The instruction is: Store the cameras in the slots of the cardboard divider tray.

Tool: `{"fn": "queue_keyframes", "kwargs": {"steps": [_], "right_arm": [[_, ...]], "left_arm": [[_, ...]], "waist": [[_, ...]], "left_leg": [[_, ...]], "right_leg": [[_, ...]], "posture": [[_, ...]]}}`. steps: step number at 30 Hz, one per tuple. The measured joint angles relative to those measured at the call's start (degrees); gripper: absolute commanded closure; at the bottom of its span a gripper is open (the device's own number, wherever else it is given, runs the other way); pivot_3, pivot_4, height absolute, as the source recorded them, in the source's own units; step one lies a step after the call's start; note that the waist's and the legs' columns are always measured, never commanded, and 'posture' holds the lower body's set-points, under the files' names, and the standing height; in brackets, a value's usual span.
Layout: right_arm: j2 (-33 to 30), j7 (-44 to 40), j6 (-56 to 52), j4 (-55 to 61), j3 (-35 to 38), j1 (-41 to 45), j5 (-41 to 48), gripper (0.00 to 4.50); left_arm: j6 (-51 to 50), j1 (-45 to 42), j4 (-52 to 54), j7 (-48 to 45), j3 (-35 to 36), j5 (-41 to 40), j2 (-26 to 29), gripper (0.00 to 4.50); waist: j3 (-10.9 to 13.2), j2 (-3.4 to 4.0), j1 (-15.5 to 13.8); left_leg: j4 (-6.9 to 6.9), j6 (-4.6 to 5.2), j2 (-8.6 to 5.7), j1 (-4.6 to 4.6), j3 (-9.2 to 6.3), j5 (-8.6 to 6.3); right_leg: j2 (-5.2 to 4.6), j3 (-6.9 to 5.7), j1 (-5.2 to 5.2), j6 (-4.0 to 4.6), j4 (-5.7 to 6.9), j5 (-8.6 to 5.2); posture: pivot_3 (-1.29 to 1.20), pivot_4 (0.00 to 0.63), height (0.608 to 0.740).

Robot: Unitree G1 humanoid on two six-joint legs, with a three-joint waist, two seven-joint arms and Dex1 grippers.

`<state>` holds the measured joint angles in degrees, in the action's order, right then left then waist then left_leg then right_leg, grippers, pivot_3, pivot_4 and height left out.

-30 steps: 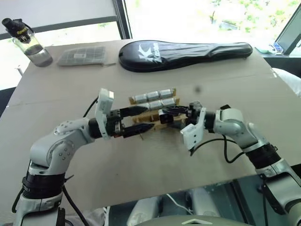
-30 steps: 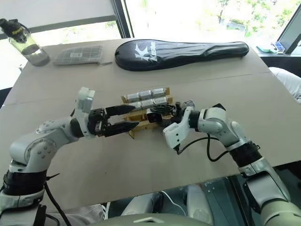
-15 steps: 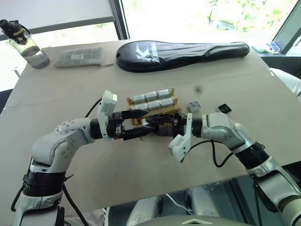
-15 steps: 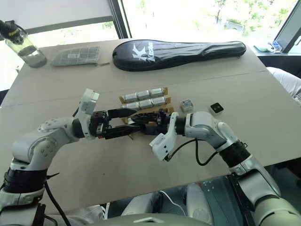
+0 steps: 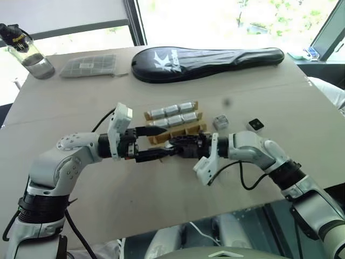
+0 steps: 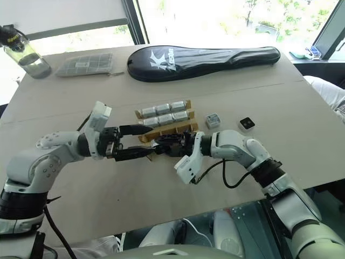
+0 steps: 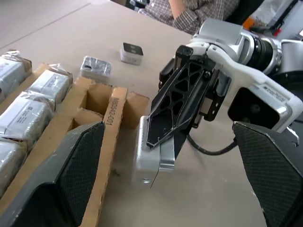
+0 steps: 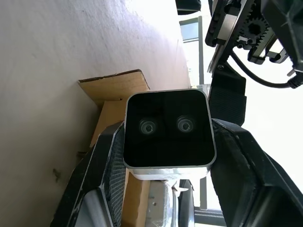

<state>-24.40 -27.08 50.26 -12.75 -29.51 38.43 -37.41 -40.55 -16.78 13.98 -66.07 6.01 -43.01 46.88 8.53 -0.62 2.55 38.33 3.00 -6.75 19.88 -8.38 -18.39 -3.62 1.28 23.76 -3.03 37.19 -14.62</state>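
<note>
Cardboard covers the whole surface (image 5: pixel 161 216), and the biggest thing on it is a black racket cover (image 5: pixel 210 59) lying along the far edge, with a grey gridded pouch (image 5: pixel 89 65) and a water bottle (image 5: pixel 24 48) toward the far left corner. Near the middle sits the cardboard divider tray (image 5: pixel 175 127), its two far rows filled with wrapped cameras (image 5: pixel 173 110) while the near row shows bare slots. I'd guess it was filled from the far side so the arms never reach over stored pieces.

Both arms meet just in front of that near row. The left hand (image 5: pixel 153 143) has its fingers spread wide, holding nothing, one finger over the tray's left end and the other on the near side. The right hand (image 7: pixel 163 137) is clamped on a camera (image 8: pixel 166 128), black face outward, which hangs between the left hand's fingers. That looks to me like a hand-over, or a steadying of the piece before it goes in.

Two loose cameras (image 5: pixel 220 122) (image 5: pixel 255 125) wait to the right of the tray.
</note>
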Motion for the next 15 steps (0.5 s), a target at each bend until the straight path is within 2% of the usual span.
{"fn": "queue_keyframes", "kwargs": {"steps": [14, 15], "right_arm": [[-0.6, -0.3, -0.3, 1.2, 0.0, 0.1, 1.1, 2.56], [-0.6, -0.5, -0.4, 1.8, 0.0, 0.1, 1.5, 2.56]], "left_arm": [[1.2, -0.7, -1.4, -3.6, -3.2, 3.6, 0.9, 0.00], [1.3, -0.7, -1.6, -3.8, -3.4, 3.6, 0.9, 0.26]], "waist": [[0.0, 0.00, -0.1], [0.0, 0.00, -0.1]], "left_leg": [[0.01, 0.00, 0.00, 0.00, 0.00, 0.00], [0.01, 0.00, 0.00, 0.00, 0.00, 0.00]], "right_leg": [[-0.01, 0.00, -0.01, 0.00, 0.01, 0.00], [-0.01, 0.01, -0.01, 0.00, 0.01, 0.00]], "posture": [[0.00, 0.150, 0.740], [0.00, 0.150, 0.740]]}}
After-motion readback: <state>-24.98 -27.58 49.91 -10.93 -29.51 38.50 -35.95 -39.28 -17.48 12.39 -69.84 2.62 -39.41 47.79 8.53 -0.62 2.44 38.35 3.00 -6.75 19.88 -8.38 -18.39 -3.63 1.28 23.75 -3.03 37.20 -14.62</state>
